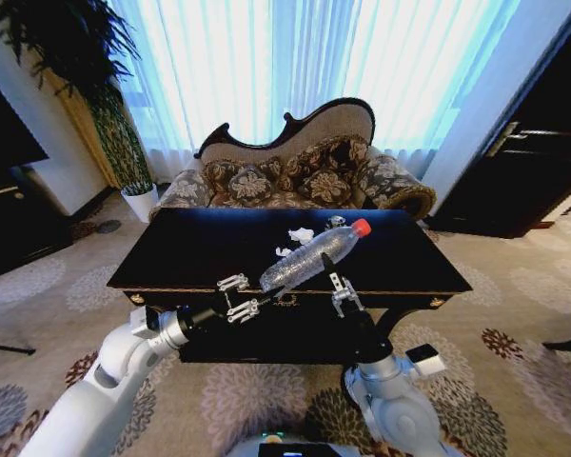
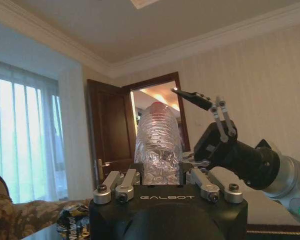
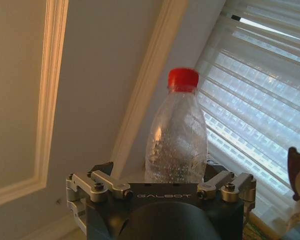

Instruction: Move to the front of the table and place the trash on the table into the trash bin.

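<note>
Clear ribbed plastic bottle (image 1: 309, 257) with a red cap, apparently empty, is held slantwise over the near half of the table (image 1: 190, 248), cap end pointing away toward the sofa (image 1: 295, 176).

Left gripper (image 1: 240, 296): at the table's near edge, right at the bottle's base and lined up with its long axis. Left wrist view looks straight up the bottle from the base end. This gripper has closed on the base.

Right gripper (image 1: 342, 290): just beside, under the bottle's middle, pointing up. Right wrist view has the bottle's body and cap directly ahead of it. Grip state: open. The bottle is carried clear of the tabletop.

Other trash: small white paper wads (image 1: 300, 234) and a shiny black-and-yellow scrap (image 1: 335, 221) sit on the tabletop beyond the bottle, near the middle, close together.

Handling judgement:
- bottle is light, with thin walls that will dent under a hard squeeze; smooth and round, so it can roll or slip
- best hold is across the ribbed mid-body, where the ridges give bite; cap and neck are stiffer but narrow
- wads are soft and nearly weightless; pinch from above
- scrap is thin and slippery, the hardest pick
</note>
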Motion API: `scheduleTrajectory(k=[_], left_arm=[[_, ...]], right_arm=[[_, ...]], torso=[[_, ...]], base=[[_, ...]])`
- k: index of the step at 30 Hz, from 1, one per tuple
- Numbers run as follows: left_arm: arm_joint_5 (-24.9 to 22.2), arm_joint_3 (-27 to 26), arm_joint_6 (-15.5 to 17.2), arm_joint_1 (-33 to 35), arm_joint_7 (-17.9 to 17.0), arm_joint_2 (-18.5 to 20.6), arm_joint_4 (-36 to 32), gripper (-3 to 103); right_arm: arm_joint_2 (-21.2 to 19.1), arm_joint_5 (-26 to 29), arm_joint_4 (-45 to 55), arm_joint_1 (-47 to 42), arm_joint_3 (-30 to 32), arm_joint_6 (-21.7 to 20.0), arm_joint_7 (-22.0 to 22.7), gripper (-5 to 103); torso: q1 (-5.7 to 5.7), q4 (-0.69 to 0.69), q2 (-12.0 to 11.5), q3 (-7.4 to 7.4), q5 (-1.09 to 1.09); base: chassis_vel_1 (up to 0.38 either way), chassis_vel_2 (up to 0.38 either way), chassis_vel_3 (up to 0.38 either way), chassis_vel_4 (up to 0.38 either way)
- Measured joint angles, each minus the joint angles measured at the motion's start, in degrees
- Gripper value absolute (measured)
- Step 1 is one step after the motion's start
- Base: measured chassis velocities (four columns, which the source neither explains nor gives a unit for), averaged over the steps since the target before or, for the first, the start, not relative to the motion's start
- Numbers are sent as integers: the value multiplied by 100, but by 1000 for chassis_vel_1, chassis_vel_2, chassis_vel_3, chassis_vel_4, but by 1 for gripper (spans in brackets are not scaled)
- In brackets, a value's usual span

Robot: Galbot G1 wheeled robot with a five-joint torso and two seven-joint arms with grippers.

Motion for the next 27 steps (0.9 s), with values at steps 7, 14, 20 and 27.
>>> scheduleTrajectory(k=[7, 14, 20, 27], left_arm=[[140, 253, -50, -56, -5, 41, 105, 34], [217, 358, -54, -61, 66, -10, 148, 34], [220, 319, -64, -16, 79, -36, 121, 34], [227, 119, -114, 167, 100, -55, 26, 35]], right_arm=[[-3, -228, -116, 51, -102, -15, 137, 100], [-20, -395, -193, 50, -88, -43, 284, 82], [-31, -381, -217, 29, -41, -44, 276, 60], [-40, -332, -250, 38, 46, -49, 204, 38]], torso=[[0, 0, 0, 0, 0], [0, 0, 0, 0, 0], [0, 0, 0, 0, 0], [0, 0, 0, 0, 0]], base=[[0, 0, 0, 0], [0, 0, 0, 0], [0, 0, 0, 0], [0, 0, 0, 0]])
